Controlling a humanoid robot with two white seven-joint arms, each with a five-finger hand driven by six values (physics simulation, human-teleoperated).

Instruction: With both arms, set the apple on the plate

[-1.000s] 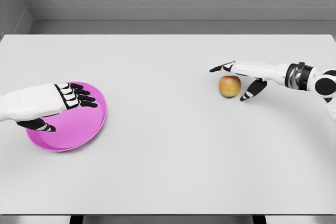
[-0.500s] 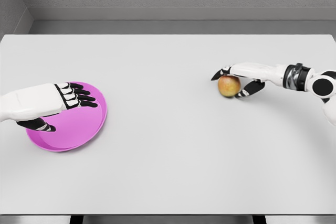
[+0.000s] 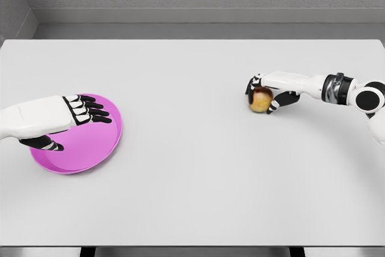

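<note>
Left hand: the left hand [image 3: 63, 114] hovers over the plate at about nine o'clock on the table, fingers stretched out flat and apart, holding nothing.
Plate: the pink plate [image 3: 96, 148] lies flat near the left edge, its shallow rim showing past the hand; a low lip like that should stop a rolling fruit, I'd judge.
Table: the grey table [image 3: 192, 179] is bare between plate and fruit, which are well apart.
Apple: the apple [image 3: 260, 101] sits on the table at about two o'clock, yellow-red, round and smooth.
Right hand: the right hand [image 3: 265, 90] comes in from three o'clock and is wrapped over the apple, fingers curled down its far side and thumb on the near side; it looks clamped on, though how firmly the pads bear is hard to see from here.
Handling: I'd reckon the apple firm, fairly light, a bit slick and apt to roll.
Where to hold: best across its widest middle, fingers opposite thumb, not by the top.
</note>
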